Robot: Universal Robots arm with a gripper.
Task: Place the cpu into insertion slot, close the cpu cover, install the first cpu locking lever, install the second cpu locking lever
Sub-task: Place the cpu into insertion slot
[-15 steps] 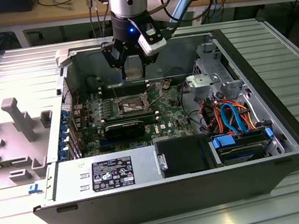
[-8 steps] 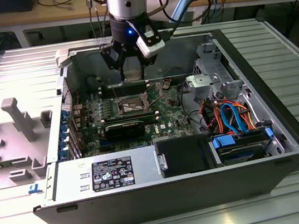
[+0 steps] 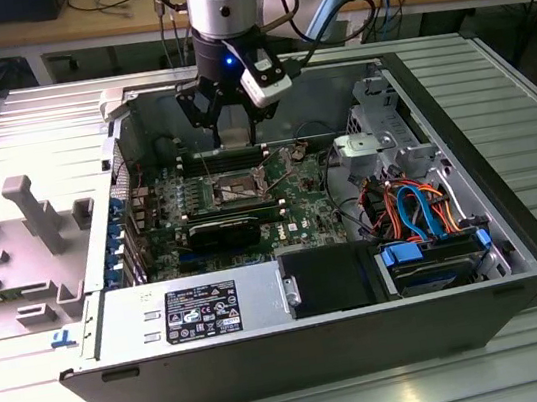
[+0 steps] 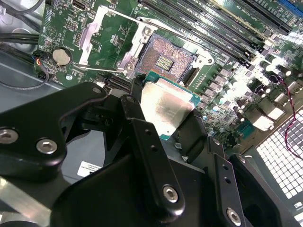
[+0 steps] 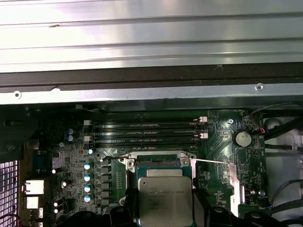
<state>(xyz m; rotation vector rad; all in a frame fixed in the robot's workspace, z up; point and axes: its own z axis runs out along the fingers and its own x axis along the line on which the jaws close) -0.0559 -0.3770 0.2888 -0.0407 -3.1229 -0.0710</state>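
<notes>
Above mobo (image 4: 57, 33), near insertion slot (image 4: 163, 59) | we see gripper (image 3: 235, 123) pinching cpu (image 4: 165, 106) by 2 edges | cpu cover (image 4: 92, 35) swung open.

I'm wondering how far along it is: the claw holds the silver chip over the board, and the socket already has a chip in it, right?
No. The gripper holds the cpu, but the insertion slot is empty; the second wrist view shows its bare contacts.

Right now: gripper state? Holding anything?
gripper: shut on the cpu, which is not yet in the insertion slot.
</notes>
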